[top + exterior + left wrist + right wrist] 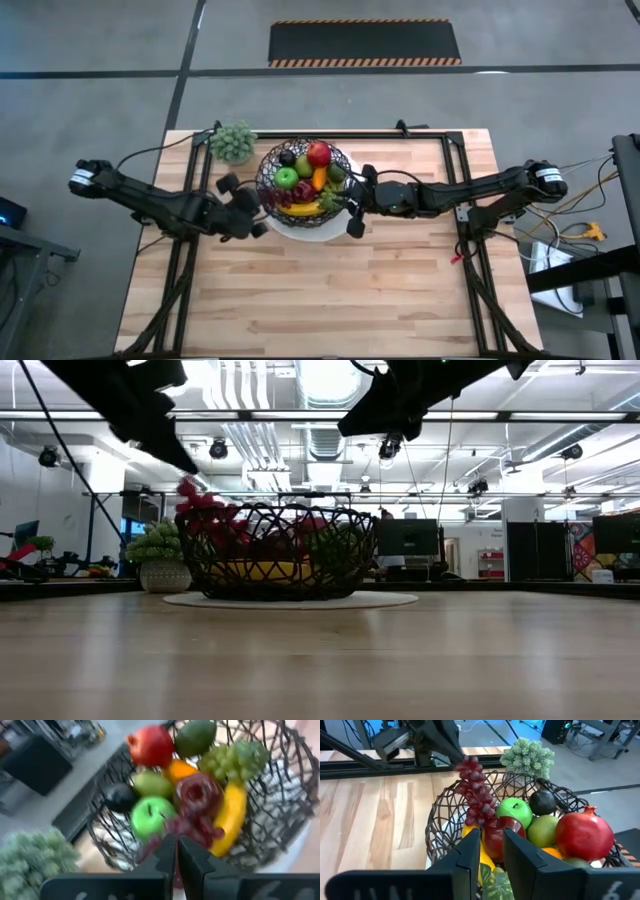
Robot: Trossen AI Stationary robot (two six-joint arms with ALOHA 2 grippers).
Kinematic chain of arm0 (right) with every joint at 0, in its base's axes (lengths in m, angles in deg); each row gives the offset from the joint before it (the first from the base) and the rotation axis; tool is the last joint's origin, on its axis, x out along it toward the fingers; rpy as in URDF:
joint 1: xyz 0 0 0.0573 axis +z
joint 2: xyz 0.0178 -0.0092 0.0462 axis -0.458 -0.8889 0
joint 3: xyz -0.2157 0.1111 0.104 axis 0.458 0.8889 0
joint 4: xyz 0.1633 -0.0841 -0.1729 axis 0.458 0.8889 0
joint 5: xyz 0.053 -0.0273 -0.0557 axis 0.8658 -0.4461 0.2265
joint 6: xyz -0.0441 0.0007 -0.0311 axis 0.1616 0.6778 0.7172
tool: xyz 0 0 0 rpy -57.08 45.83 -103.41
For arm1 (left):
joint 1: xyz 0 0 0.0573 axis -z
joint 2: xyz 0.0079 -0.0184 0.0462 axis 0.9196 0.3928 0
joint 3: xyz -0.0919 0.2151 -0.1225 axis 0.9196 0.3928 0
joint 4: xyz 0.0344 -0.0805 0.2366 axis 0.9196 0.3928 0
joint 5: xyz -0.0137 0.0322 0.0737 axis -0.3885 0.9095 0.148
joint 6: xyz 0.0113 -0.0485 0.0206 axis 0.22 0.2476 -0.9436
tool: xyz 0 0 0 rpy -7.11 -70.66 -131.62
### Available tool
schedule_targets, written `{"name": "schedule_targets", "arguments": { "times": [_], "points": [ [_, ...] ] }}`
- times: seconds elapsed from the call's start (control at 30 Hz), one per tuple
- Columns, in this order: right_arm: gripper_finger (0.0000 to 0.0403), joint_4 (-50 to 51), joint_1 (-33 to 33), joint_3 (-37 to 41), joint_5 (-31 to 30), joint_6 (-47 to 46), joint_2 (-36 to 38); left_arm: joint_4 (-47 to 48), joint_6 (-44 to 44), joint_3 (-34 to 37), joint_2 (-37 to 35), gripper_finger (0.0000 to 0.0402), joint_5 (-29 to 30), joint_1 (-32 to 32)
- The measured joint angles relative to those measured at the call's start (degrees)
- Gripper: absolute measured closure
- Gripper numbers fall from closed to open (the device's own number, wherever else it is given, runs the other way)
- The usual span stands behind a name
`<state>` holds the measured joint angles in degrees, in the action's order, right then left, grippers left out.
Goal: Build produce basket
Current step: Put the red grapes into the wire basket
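The wire basket (303, 182) is sitting on a white plate (318, 230) at the table's far middle. The left gripper (452, 754) is pinching the red grapes (476, 790) over its left rim. The right gripper (491, 851) is hovering narrowly parted above the green grapes. No writing is readable.

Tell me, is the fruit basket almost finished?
Nearly. The basket already holds a banana, green apple and more. The left gripper, jaws shut, is holding the red grapes by one end over the rim. What's left is letting them go inside.
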<state>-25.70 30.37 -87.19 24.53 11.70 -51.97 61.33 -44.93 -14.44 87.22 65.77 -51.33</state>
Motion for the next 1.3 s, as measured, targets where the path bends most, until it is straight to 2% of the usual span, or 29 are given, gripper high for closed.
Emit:
{"name": "schedule_targets", "arguments": {
  "times": [0.27,0.4,0.47,0.57,0.63,0.7,0.77,0.83,1.03,1.3],
  "points": [
    [0.0332,0.8,0.1,0.1,0.0,-1.2,0.0,-14.1,-12.9,0.1,0.2,0.0401,1.0,-1.8],
    [0.0330,2.4,0.2,0.1,0.0,-1.8,0.0,-12.8,-15.0,-0.1,-0.8,0.0401,-0.8,-1.7],
    [0.0332,3.7,0.2,0.2,0.0,-1.8,0.0,-10.2,-15.5,-0.3,-2.0,0.0401,-6.3,-1.7],
    [0.0336,5.2,0.1,0.2,0.0,-2.3,0.0,-3.9,-15.1,-0.2,-3.6,0.0401,-22.3,-1.6],
    [0.0339,5.6,0.1,0.2,0.0,-2.3,0.0,0.6,-11.6,-0.2,-4.5,0.0401,-31.7,-1.6],
    [0.0340,5.8,0.1,0.2,0.0,-2.2,0.0,6.3,-6.5,-0.2,-5.3,0.0401,-35.9,-1.6],
    [0.0339,5.7,0.1,0.2,0.0,-2.2,0.0,11.6,-2.8,0.7,-5.4,0.0401,-35.3,-1.7],
    [0.0337,5.5,0.1,0.2,0.0,-1.7,0.0,13.9,-0.3,2.4,-4.8,0.0402,-31.9,-1.8],
    [0.0335,5.5,0.1,0.2,0.0,-1.6,0.0,12.3,2.5,5.0,-1.2,0.0402,-18.5,-2.1],
    [0.0337,5.5,0.1,0.2,0.0,-1.8,0.0,9.0,2.1,4.0,0.0,0.0401,-16.4,-2.1]
  ]
}}
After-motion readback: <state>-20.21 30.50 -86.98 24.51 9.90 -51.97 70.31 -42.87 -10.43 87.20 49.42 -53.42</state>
